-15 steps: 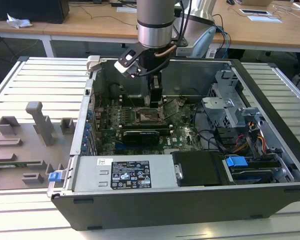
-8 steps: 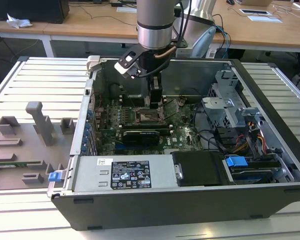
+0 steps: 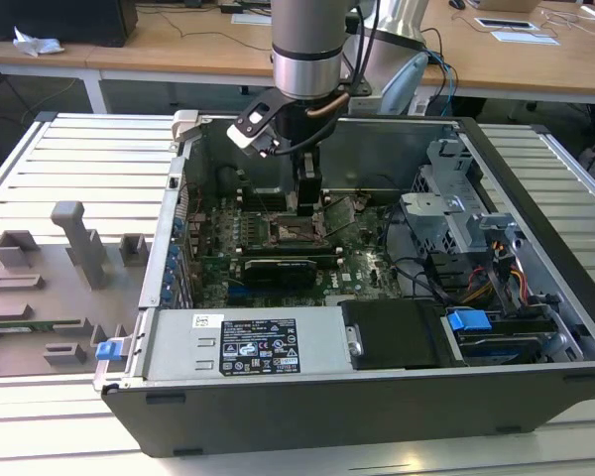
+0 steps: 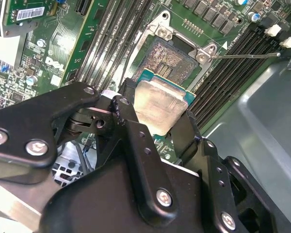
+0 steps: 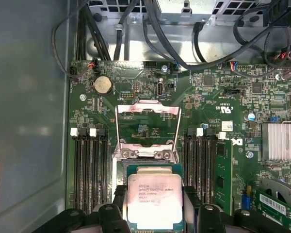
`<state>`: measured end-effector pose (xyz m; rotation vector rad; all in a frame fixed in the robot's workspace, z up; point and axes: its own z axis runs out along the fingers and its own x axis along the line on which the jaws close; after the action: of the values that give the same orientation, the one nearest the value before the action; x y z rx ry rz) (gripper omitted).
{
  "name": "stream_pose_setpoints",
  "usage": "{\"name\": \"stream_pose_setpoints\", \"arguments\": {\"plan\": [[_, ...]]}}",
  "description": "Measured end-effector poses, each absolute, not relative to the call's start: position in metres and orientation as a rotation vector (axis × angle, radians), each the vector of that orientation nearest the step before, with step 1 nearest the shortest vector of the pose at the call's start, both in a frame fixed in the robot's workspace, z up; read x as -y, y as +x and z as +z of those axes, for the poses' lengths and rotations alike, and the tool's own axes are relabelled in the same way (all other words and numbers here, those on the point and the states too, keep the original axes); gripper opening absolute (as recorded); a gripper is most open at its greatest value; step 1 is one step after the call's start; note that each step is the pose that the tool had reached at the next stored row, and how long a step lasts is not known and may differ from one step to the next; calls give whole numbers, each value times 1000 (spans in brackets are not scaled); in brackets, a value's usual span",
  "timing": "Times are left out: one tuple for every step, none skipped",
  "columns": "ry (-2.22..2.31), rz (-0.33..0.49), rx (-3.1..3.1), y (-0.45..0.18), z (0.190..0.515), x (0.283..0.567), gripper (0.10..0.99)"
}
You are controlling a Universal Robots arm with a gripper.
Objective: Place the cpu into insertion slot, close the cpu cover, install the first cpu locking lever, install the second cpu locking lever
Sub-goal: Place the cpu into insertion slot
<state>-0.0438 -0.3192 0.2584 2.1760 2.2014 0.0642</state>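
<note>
My gripper (image 4: 155,112) is shut on the cpu (image 4: 161,99), a small square chip with a silvery top and a green edge, clamped on two opposite sides by the black fingers (image 4: 131,131). In the first wrist view the cpu (image 5: 153,196) sits between the fingertips of my gripper (image 5: 154,206). Just beyond the chip lies the insertion slot (image 4: 172,59), bare, its dark pin field exposed. The cpu cover (image 5: 148,108) is swung open past the socket. A thin locking lever (image 4: 247,55) sticks out sideways. In the exterior view my gripper (image 3: 307,203) hangs low over the insertion slot (image 3: 290,234) inside the case.
Long black memory slots (image 5: 89,170) flank the socket on both sides. A black card (image 3: 278,270), a power supply (image 3: 258,347) and a drive cage (image 3: 466,223) with cables fill the case. A grey fixture plate (image 3: 50,278) lies at the exterior view's left.
</note>
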Motion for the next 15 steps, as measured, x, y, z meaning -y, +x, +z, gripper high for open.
{"name": "stream_pose_setpoints", "arguments": {"plan": [[2176, 64, -2201, -44, 258, 319, 541], [2176, 64, -2201, -44, 257, 319, 541], [2176, 64, -2201, -44, 257, 319, 541], [2176, 64, -2201, -44, 256, 319, 541], [2176, 64, -2201, -44, 256, 319, 541], [2176, 64, -2201, -44, 256, 319, 541], [2176, 64, -2201, -44, 255, 319, 541], [2176, 64, -2201, -44, 255, 319, 541], [2176, 64, -2201, -44, 254, 319, 541], [2176, 64, -2201, -44, 253, 319, 541], [2176, 64, -2201, -44, 252, 319, 541], [2176, 64, -2201, -44, 250, 319, 541], [2176, 64, -2201, -44, 248, 319, 541], [2176, 64, -2201, -44, 247, 319, 541], [2176, 64, -2201, -44, 246, 318, 541]]}}
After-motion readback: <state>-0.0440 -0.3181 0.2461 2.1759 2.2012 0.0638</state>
